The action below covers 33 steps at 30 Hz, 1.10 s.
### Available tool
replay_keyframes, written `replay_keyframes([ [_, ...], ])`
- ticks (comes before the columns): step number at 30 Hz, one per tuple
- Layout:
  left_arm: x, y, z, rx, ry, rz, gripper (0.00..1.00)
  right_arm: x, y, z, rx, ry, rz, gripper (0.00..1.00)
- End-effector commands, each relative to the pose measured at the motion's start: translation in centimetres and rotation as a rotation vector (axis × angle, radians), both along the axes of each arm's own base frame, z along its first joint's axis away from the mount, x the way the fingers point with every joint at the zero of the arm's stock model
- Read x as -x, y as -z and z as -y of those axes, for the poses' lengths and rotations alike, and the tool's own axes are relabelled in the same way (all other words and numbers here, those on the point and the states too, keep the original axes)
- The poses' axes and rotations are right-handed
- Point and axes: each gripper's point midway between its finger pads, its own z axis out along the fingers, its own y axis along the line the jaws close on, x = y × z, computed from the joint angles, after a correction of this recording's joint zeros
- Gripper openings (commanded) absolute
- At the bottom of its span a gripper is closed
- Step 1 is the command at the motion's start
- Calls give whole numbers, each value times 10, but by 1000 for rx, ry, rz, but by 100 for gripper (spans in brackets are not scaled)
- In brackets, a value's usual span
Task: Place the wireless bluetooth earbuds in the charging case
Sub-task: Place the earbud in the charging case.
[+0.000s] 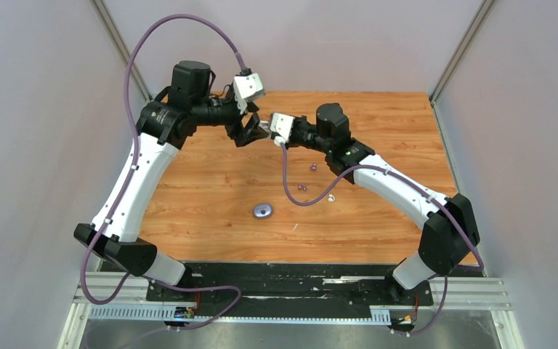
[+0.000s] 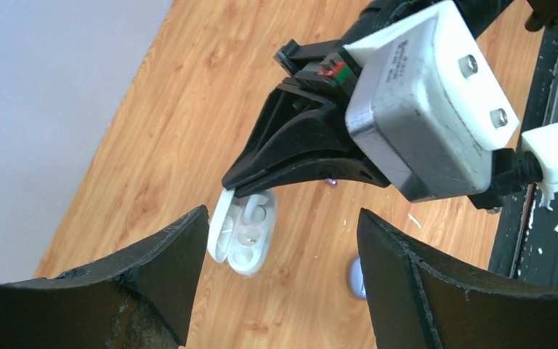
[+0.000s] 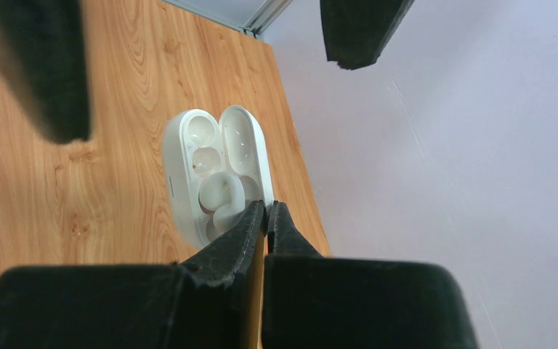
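Pale grey walls (image 1: 36, 109) close in a wooden table (image 1: 211, 196), and both arms reach toward its far middle, where their heads nearly meet. Seen from the wrists, the white charging case (image 3: 214, 171) is held open above the wood by the right gripper, its lid swung up beside the tray. A white bud (image 3: 221, 195) sits in the nearer pocket of the tray, and the farther pocket shows only its bare hollow. The right gripper (image 3: 267, 207) points almost level at that bud. Its fingers are pressed together with only a thin slit between them, and their tips are right at the bud and the rim of the case; they pinch that rim. The left gripper (image 2: 282, 214) hangs above the same spot with its fingers spread wide, one on each side of the case and touching neither it nor the other arm. Well apart from all this, toward the near side of the table, a closed purple case (image 1: 263, 211) lies alone. To its right, two dark purple buds (image 1: 312, 168) (image 1: 302, 187) and a second white bud (image 1: 331, 198) lie loose on the wood, close to the right arm's trailing cable (image 1: 288, 185).
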Motion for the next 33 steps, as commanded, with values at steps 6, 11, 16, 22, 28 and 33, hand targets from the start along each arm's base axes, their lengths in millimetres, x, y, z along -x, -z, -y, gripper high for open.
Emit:
replay_keyframes([
  [6, -32, 3, -28, 11, -187, -98, 66, 7, -14, 0, 6, -26, 66, 0],
  [11, -35, 25, -28, -32, -172, -147, 61, 12, -13, 0, 14, -47, 65, 0],
  [16, -40, 37, -23, -38, -143, -140, 58, 15, -13, -2, 16, -60, 59, 0],
  [22, -51, 44, -22, -54, -138, -105, 58, 16, -14, -4, 16, -75, 55, 0],
  [28, -51, 54, -17, -68, -90, -124, 54, 16, -16, -4, 16, -77, 58, 0],
  [33, -48, 62, -16, -88, -59, -146, 52, 16, -16, -4, 16, -76, 59, 0],
])
